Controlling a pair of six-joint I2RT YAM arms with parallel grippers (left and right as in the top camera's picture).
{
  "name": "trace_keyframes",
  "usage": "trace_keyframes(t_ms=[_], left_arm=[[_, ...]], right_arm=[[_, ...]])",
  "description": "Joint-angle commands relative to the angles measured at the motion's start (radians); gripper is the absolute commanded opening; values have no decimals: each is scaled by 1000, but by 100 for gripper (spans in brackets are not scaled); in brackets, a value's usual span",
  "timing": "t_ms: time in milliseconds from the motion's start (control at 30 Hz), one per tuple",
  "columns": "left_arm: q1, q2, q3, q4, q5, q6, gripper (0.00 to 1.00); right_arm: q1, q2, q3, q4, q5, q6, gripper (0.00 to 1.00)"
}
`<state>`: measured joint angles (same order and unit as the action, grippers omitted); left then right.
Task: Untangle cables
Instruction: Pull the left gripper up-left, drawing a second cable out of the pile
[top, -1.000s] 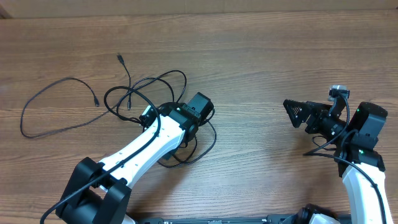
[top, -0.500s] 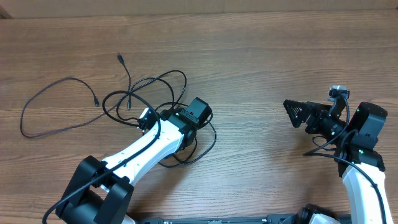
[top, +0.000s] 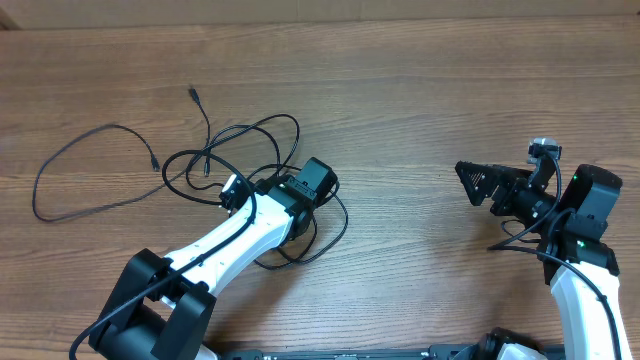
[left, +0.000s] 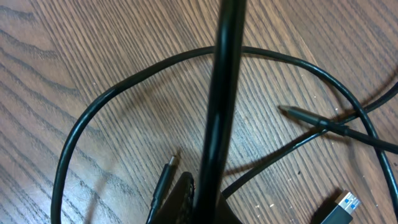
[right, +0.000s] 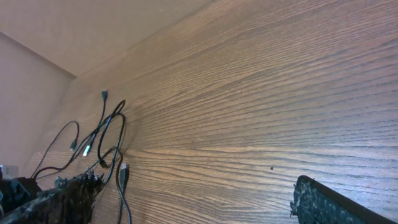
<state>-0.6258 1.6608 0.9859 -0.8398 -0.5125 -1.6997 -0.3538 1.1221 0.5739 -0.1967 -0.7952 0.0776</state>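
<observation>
Over the last second my left arm (top: 230, 240) has pulled its wrist slightly down and to the left. The loop of the arm's own cable beside it has slid the same way. The right arm (top: 585, 215) sits where it was.

The wooden table (top: 420, 90) carries everything. The left arm reaches from the near edge toward the middle, its wrist lying over the tangle. The right arm stands well apart at the right side, pointing left.

The cables (top: 250, 135) lie as a knot of black loops left of centre, partly under the left wrist, with one line running up to a plug end (top: 192, 93). A separate cable (top: 70, 150) curves in an open loop farther left, its tip just beside the loop of the left arm's own cable.

From the left wrist camera I see one strand (left: 217, 93) rising straight up the frame, close to the lens, from the left fingers (left: 181, 199) at the bottom edge. I cannot tell whether they are closed on it. Behind it a wide curve (left: 106, 106) of cable lies on the wood. A silver-tipped plug (left: 344, 204) shows at lower right, and a slim plug (left: 168, 168) lies just beside the fingers.

The right fingers (right: 59, 196) are spread wide, holding nothing.
</observation>
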Motion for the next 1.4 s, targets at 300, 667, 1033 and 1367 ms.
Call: trace_keyframes(t_ms=[300, 667, 1033, 1367], left_arm=[[5, -109, 423, -182, 108, 635, 4], [148, -117, 1273, -366, 402, 963, 4], [353, -118, 1555, -373, 587, 982, 4], [352, -12, 1554, -402, 606, 985, 4]], right_arm=[[-6, 2, 9, 3, 32, -8, 100], [-6, 2, 9, 2, 31, -8, 100], [-6, 2, 9, 3, 32, -8, 100], [-6, 2, 9, 2, 32, -8, 100]])
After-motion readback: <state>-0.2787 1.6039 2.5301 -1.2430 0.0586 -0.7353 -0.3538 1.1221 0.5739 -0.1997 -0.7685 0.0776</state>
